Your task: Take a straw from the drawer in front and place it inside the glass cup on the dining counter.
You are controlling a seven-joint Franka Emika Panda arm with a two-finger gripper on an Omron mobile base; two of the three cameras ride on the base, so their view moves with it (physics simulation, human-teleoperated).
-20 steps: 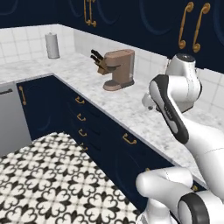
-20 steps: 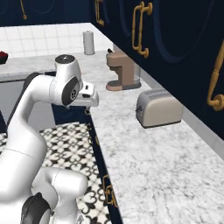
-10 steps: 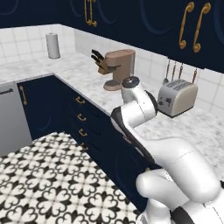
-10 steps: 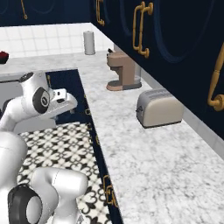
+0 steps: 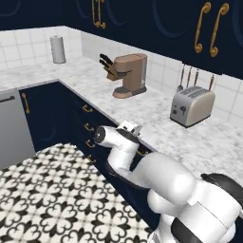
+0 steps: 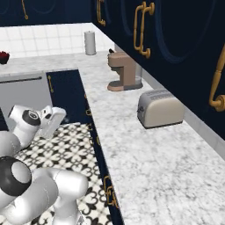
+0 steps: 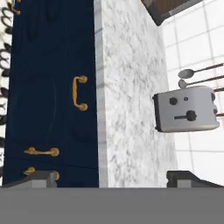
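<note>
Arm dropped fast: a second ago the wrist was up above the surface [image 5: 156,118], now the end effector [image 7: 113,177] is low in front of the navy cabinet face, pointed at the surface edge. My read: it's lining up on the drawer [image 7: 52,94], so still the approach step, nothing opened yet.

Left to right in hand view: tiled floor sliver, closed drawer front with its curved brass handle [image 7: 79,92], marble edge, then toaster [image 7: 186,114] on the surface.

End effector: jaws spread wide, nothing between the tips.

Hidden or unclear:
- straw presumably inside the shut drawer, can't confirm
- only the fingertips [image 7: 41,177] visible, cut by the frame bottom
- left base view: end effector mostly buried behind the wrist.
</note>
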